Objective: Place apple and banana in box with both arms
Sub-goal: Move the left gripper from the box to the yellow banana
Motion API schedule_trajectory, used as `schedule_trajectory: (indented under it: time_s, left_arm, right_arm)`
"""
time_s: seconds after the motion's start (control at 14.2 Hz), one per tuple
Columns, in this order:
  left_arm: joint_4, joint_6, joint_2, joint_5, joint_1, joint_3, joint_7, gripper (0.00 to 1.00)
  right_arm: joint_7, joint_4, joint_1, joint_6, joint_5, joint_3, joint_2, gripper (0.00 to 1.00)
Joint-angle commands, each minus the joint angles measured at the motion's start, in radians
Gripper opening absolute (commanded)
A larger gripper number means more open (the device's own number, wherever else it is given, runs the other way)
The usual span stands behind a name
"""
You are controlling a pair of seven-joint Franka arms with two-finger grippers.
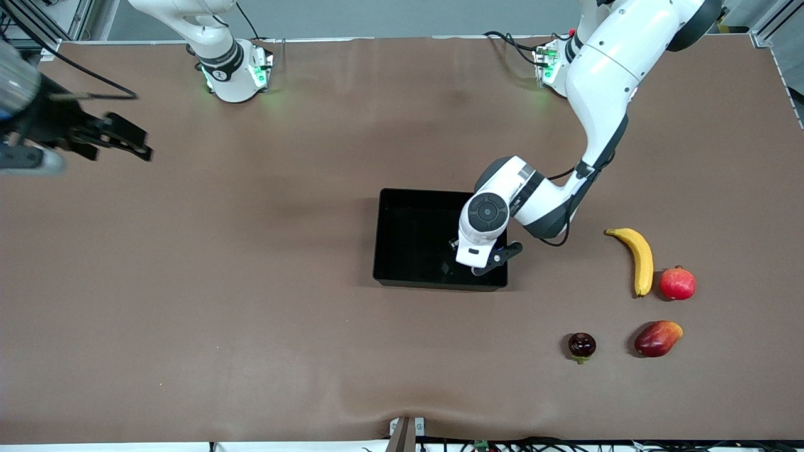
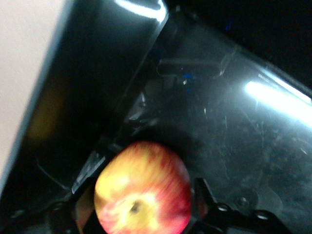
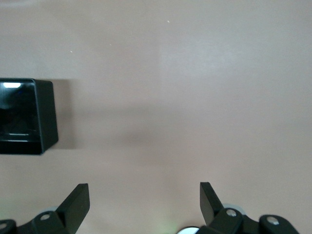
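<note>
Left hand (image 1: 483, 267): lowered into the box, near the wall on the left arm's end; the apple sits between its fingers (image 2: 202, 195), but whether they press it or have let go I cannot tell.
Right hand (image 1: 135, 143): fingers spread wide and empty, up over the right arm's end of the table; this arm is moving.
Apple (image 2: 143, 190): low inside the box, close against a wall; hidden by the left arm's wrist in the front view.
Box (image 1: 402, 235): black tray, mid-table.
Banana (image 1: 637, 257): on the table toward the left arm's end, well apart from the box, just beside a red pomegranate (image 1: 677, 284).
Other fruit: a mango (image 1: 657, 338) and a dark mangosteen (image 1: 581, 344), nearer the front camera than the banana.
Step in hand: likely setting the apple down; banana not yet picked.
Apple handling: looks firm, smooth-skinned, light; round, so it may roll on the glossy floor if dropped.
Banana handling: probably light, stiff enough to lift whole, skin bruises easily; best taken across its thick middle, jaws square to the curve, with modest pressure.
Risk: fingers brushing the pomegranate beside the banana's lower tip.
</note>
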Motion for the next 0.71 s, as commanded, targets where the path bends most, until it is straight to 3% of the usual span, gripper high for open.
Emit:
schedule_trajectory:
  time_s: [0.0,0.28,0.64]
  left_arm:
    - [0.01,0.009,-0.05,0.048,0.001,0.0,-0.027,1.0]
    - [0.055,-0.091,-0.2,0.034,0.085,-0.005,0.053,1.0]
    - [0.066,-0.137,-0.329,-0.081,0.316,-0.008,0.509,1.0]
  right_arm:
    - [-0.074,-0.046,-0.064,-0.011,-0.045,0.023,-0.047,1.0]
    - [-0.221,-0.114,-0.068,-0.025,-0.106,-0.035,-0.087,1.0]
    - [-0.268,-0.2,-0.064,-0.027,-0.106,-0.103,-0.098,1.0]
